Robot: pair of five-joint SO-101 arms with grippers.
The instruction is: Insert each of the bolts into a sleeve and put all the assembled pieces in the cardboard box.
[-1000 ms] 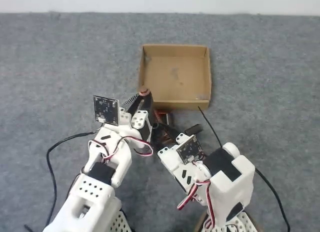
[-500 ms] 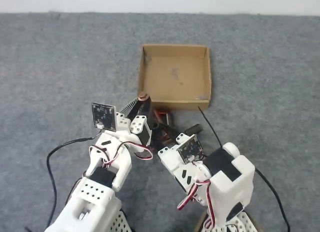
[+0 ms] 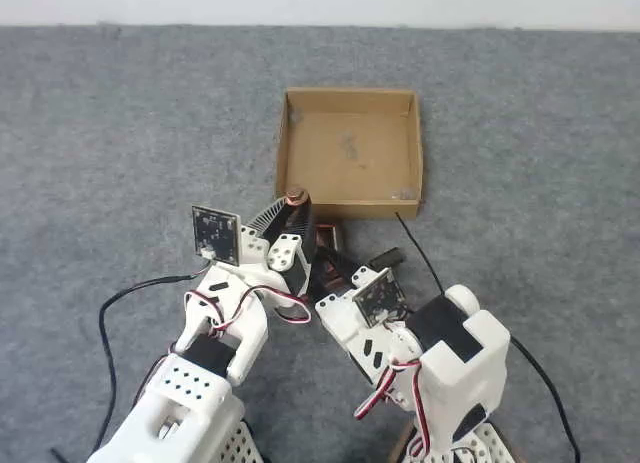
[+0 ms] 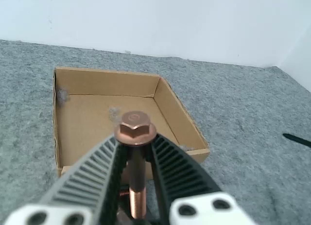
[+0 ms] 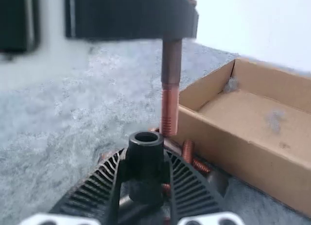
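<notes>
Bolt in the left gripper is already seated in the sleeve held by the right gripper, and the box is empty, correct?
No: the right wrist view shows the bolt outside the sleeve, its threaded tip beside the open mouth. The rest is right.

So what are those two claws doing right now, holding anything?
Left gripper: shut on a copper bolt.
Right gripper: shut on a black sleeve.
</notes>
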